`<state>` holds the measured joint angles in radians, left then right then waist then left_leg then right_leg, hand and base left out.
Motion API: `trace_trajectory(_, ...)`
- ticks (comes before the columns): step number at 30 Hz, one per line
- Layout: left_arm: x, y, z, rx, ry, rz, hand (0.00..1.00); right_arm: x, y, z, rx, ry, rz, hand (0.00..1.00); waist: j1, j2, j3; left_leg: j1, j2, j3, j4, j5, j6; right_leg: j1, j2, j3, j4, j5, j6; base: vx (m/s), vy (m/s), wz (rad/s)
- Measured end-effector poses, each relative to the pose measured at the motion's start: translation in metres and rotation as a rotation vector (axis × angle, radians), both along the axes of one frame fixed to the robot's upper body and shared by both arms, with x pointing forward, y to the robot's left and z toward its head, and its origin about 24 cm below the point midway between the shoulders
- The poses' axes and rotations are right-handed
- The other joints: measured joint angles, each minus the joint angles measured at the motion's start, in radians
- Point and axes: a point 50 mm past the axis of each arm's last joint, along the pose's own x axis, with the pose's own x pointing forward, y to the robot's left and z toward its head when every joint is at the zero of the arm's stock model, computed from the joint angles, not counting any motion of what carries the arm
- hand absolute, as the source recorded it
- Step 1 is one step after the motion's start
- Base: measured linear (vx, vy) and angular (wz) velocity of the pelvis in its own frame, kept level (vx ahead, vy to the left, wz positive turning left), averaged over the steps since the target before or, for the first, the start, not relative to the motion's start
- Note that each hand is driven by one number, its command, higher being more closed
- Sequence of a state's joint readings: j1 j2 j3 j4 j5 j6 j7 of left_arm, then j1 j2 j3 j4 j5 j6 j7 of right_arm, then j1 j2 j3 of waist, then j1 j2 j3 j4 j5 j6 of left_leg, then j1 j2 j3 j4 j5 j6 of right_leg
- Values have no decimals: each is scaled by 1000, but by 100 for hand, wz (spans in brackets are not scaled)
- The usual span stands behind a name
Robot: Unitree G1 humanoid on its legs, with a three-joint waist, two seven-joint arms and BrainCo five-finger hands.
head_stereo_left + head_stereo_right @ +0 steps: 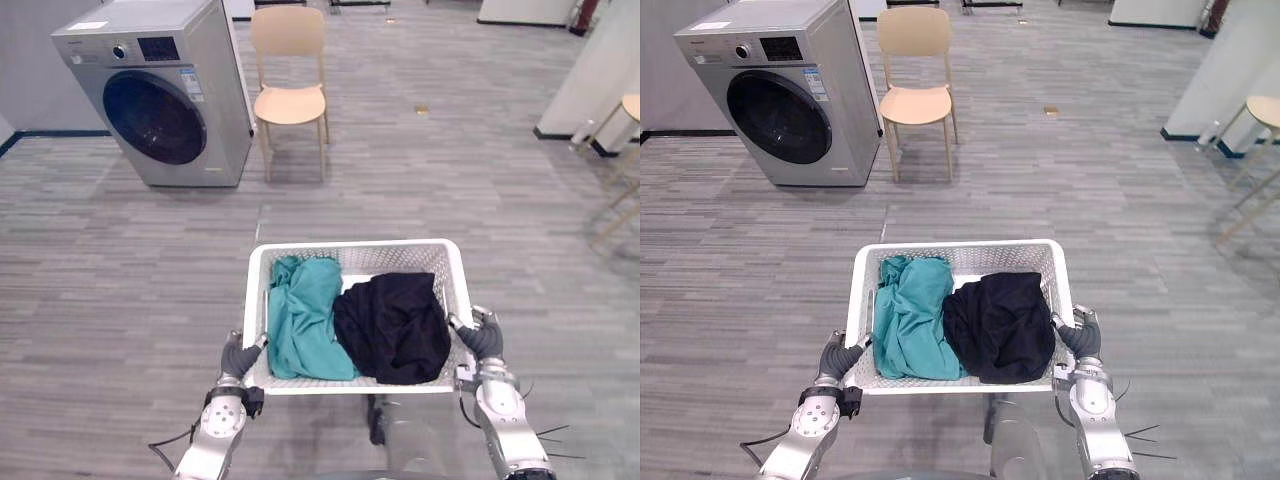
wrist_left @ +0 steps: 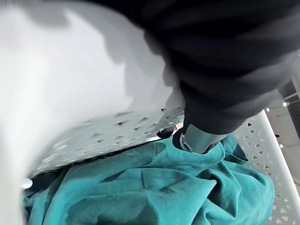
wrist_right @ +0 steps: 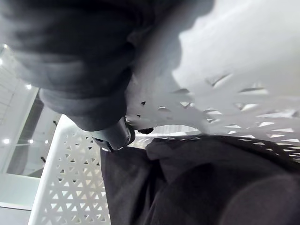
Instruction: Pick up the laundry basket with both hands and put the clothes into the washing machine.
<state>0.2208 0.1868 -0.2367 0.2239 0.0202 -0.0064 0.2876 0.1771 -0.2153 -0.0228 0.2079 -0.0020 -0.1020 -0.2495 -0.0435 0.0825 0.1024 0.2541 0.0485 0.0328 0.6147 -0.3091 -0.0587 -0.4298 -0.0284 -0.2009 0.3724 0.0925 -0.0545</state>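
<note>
1. Between the robot's arms, the white laundry basket (image 1: pixel 355 245) carries a teal garment (image 1: pixel 305 315) and a black garment (image 1: pixel 395 325). The left hand (image 1: pixel 240 356) and right hand (image 1: pixel 484 336) each have fingers hooked over a side rim.
2. Uneven arms could tilt it and spill clothes; thin rims may slip.
3. Bare floor (image 1: pixel 120 260) lies ahead; the washing machine (image 1: pixel 160 90), door apparently closed, stands well apart, a chair (image 1: pixel 290 80) beside it.
</note>
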Motion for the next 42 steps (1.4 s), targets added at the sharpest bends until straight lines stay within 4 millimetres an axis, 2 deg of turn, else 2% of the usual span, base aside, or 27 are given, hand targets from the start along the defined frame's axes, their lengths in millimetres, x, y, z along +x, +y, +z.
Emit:
trace_trajectory(1,-1,0,-1,-9,2,17,100,2,1,4,-6,-11,9,100,11,32,20,-111,68,29,262,226,-42,52,47,-8,21,-63,-21,734,-169,-9)
trace_trajectory(2,-4,1,-2,-12,12,29,100,3,3,8,-1,-22,15,100,33,44,25,-215,151,59,507,255,-39,121,85,-7,22,-121,-39,864,-193,-25)
trace_trajectory(5,-5,3,-2,-13,10,34,100,4,6,16,3,-59,20,100,60,11,52,-358,201,114,672,168,57,304,98,14,-29,-203,-49,632,-99,-17)
trace_trajectory(7,-5,3,3,-26,-17,41,100,8,7,26,-2,-108,32,100,81,-22,55,-507,170,160,486,66,79,438,81,49,-143,-229,-32,670,-16,-19)
trace_trajectory(9,-4,3,6,-31,-36,41,100,13,6,31,-8,-134,38,100,86,-36,57,-572,87,139,131,66,66,511,46,67,-204,-252,-8,652,92,-17)
trace_trajectory(11,-4,1,7,-39,-42,41,100,17,3,32,-21,-135,41,100,90,-27,54,-589,37,93,-262,147,-29,581,27,88,-264,-273,24,605,160,-26)
trace_trajectory(12,-5,0,8,-42,-46,41,100,18,2,30,-24,-125,38,100,93,-17,53,-588,41,98,-358,219,-42,620,28,100,-301,-282,53,639,239,-43)
trace_trajectory(13,-5,1,8,-39,-41,41,100,16,3,23,-10,-100,28,100,112,-27,44,-571,26,131,-325,309,-3,667,0,117,-305,-314,86,970,322,-31)
trace_trajectory(14,-6,0,7,-38,-35,43,100,14,2,17,0,-77,12,100,108,-66,14,-589,-16,153,-260,301,73,662,-59,122,-243,-349,129,872,283,-12)
trace_trajectory(16,-4,-4,7,-42,-38,27,100,12,-3,13,-3,-63,-9,100,104,-75,10,-595,-32,178,-180,227,105,552,-97,148,25,-355,156,646,220,-3)
trace_trajectory(17,-5,-1,7,-28,-29,23,100,14,0,10,10,-52,-10,100,110,-98,26,-542,-45,198,-167,170,99,432,-134,194,338,-303,252,648,264,-24)
trace_trajectory(18,-5,1,6,-18,-20,22,100,15,2,7,15,-43,-10,100,107,-109,34,-503,-61,197,-165,145,99,384,-154,201,489,-269,280,623,252,-19)
trace_trajectory(20,-9,4,1,-6,14,26,100,11,5,-4,26,4,-15,100,86,-108,46,-329,-93,195,-207,106,101,308,-217,120,767,-295,169,596,206,4)
trace_trajectory(23,-4,7,4,9,-2,17,100,12,7,0,26,-17,-2,100,72,-74,44,-177,-99,164,-334,83,110,205,-194,46,719,-338,109,545,144,-1)
trace_trajectory(26,7,8,11,27,-39,-3,100,14,7,3,32,-36,-4,100,32,-70,47,-51,-103,139,-436,85,102,67,-108,-7,304,-322,106,581,65,37)
trace_trajectory(28,6,7,10,33,-31,-11,100,12,7,2,33,-31,-7,100,0,-96,44,34,-127,100,-468,69,74,54,-69,18,-142,-138,147,615,-10,58)
trace_trajectory(29,6,7,9,41,-30,-16,100,11,6,2,33,-27,-9,100,-1,-107,40,56,-138,90,-472,57,56,42,-72,30,-181,-112,142,659,-48,59)
trace_trajectory(30,4,5,7,48,-20,-30,100,6,4,-1,29,-12,-16,100,-2,-116,33,104,-139,60,-451,13,8,39,-67,36,-188,-80,90,720,-85,75)
trace_trajectory(31,1,2,1,44,8,-34,100,0,2,-6,30,16,-27,100,-3,-105,13,101,-119,26,-355,-21,10,42,-59,45,-141,57,8,752,-101,75)
trace_trajectory(32,-1,1,-2,42,22,-31,100,-2,2,-8,29,26,-30,100,-4,-95,7,78,-100,19,-272,-22,7,43,-58,30,-101,83,6,775,-147,62)
trace_trajectory(33,-3,-2,-5,28,36,-26,100,-3,-1,-6,17,32,-29,100,1,-35,8,-19,-26,23,-19,11,-35,72,-28,-10,-56,22,1,728,-152,33)
trace_trajectory(34,-4,-3,-6,13,41,-10,100,0,-1,0,8,18,-18,100,15,4,14,-133,38,38,232,178,-56,119,16,-22,-56,-23,-10,841,-161,10)
trace_trajectory(35,-6,-2,-7,7,46,3,100,1,1,3,8,5,-9,100,29,12,14,-179,69,57,333,293,-69,146,33,-18,-62,-44,-11,805,-124,-18)
trace_trajectory(36,-7,0,-8,8,48,6,100,2,3,7,12,-17,-3,100,51,17,18,-248,144,93,508,276,-51,219,61,-17,-89,-71,-17,659,-84,-34)
trace_trajectory(38,-7,2,-7,4,36,4,100,10,5,16,10,-63,7,100,70,-20,37,-344,185,154,570,159,22,382,57,17,-189,-88,-18,652,-41,-29)
trace_trajectory(40,-7,2,-6,-3,26,5,100,13,5,20,7,-82,12,100,82,-33,38,-388,179,174,491,99,28,435,41,38,-238,-87,-16,461,47,-27)
trace_trajectory(42,-4,1,-3,-6,7,-2,100,15,4,22,5,-98,9,100,86,-53,50,-452,145,158,216,52,36,478,2,60,-273,-103,13,425,189,-27)
